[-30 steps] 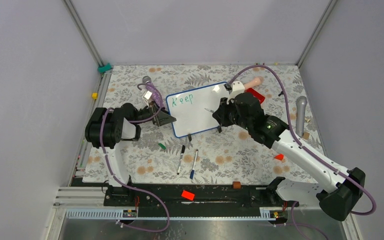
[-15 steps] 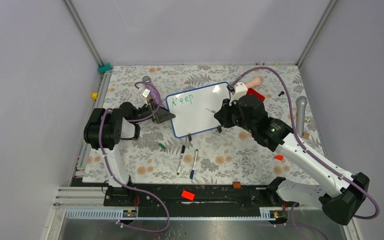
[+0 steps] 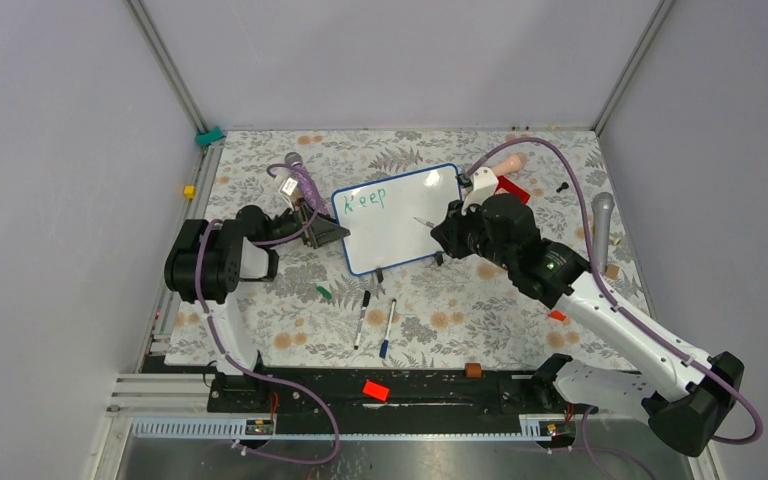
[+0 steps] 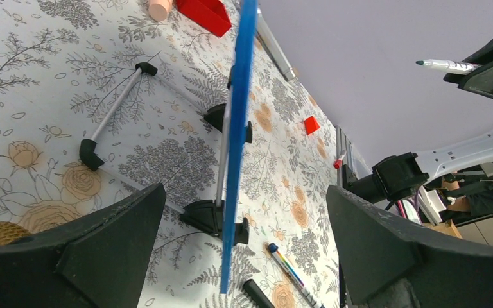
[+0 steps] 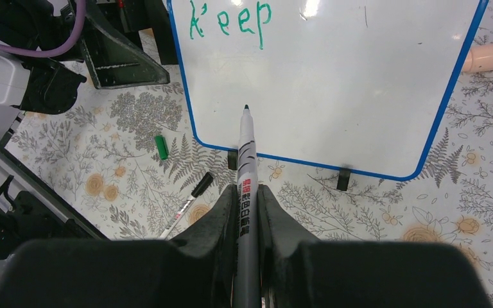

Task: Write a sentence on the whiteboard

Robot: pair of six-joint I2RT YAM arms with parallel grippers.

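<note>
The whiteboard [image 3: 400, 222], white with a blue rim, stands tilted on two black feet on the floral mat. Green writing [image 3: 366, 198] at its upper left reads "Keep" [image 5: 231, 18]. My right gripper [image 3: 450, 228] is shut on a grey marker [image 5: 246, 160]. The marker's dark tip points at the board's middle and sits well off the surface. My left gripper [image 3: 325, 232] is open at the board's left edge. In the left wrist view the blue rim [image 4: 239, 128] runs between the wide fingers of this gripper [image 4: 244, 192] without touching either.
Two capped pens [image 3: 362, 317] [image 3: 388, 328] and a green cap [image 3: 324, 293] lie in front of the board. To the right of it are a red block [image 3: 509, 190] and a peach cylinder [image 3: 507, 164]. A grey microphone [image 3: 601, 228] lies at the right.
The right arm's elbow and base link have swung to the right. The marker tip has crept slightly right, still in front of the board's middle. The left arm has hardly moved.
</note>
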